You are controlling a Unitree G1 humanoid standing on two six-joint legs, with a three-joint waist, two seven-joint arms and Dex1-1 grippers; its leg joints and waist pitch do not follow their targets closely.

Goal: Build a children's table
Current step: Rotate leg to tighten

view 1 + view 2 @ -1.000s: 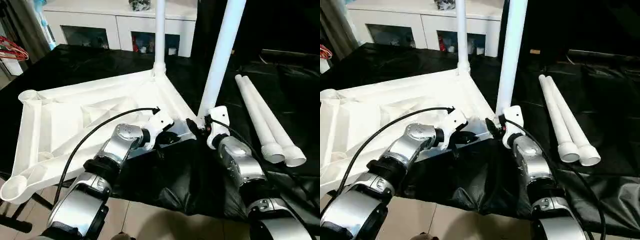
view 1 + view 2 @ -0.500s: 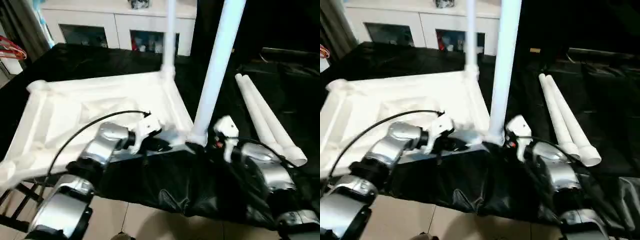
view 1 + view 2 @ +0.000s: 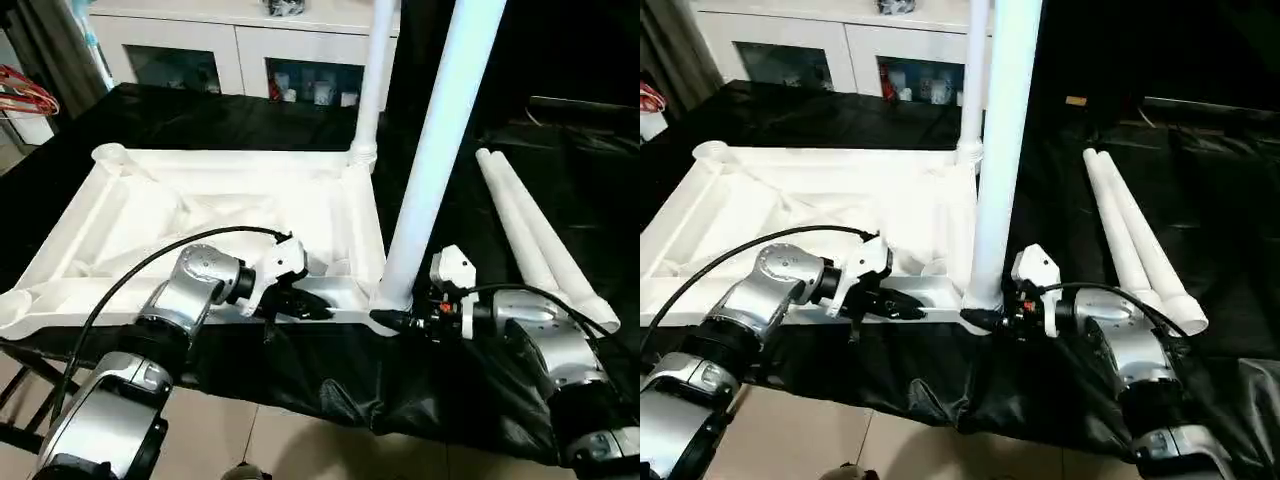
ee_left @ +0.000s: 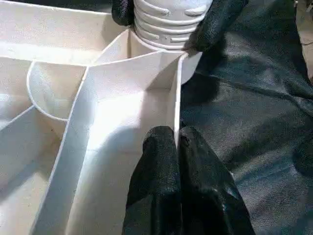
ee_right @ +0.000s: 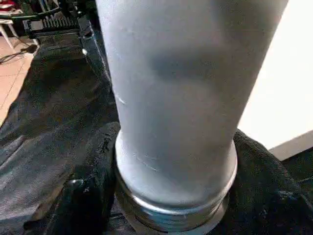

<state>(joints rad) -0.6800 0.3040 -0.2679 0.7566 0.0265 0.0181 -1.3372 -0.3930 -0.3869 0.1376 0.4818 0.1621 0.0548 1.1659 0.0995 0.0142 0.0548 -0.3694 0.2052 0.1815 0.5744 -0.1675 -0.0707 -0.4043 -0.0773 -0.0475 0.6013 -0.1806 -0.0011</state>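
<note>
The children's table top (image 3: 200, 200) lies upside down, ribs up, on the black work table. Two white legs stand in its corner sockets: a far leg (image 3: 367, 90) and a near leg (image 3: 440, 150). Two loose legs (image 3: 530, 235) lie side by side to the right. My left gripper (image 3: 318, 311) is shut on the top's thin near rim (image 4: 175, 112), close to the near leg's socket. My right gripper (image 3: 386, 320) comes in from the right, and its black fingers (image 4: 217, 19) hug the near leg's threaded base (image 5: 171, 205) on both sides.
The black cloth (image 3: 340, 380) hangs over the work table's front edge just under both grippers, with tiled floor below. A white cabinet (image 3: 240, 40) stands behind the table. Red hangers (image 3: 25, 95) show at the far left.
The table top has swung round, so its near rim now runs along the work table's front edge. My right gripper has moved along with the near leg, staying at its base. The left grip holds.
</note>
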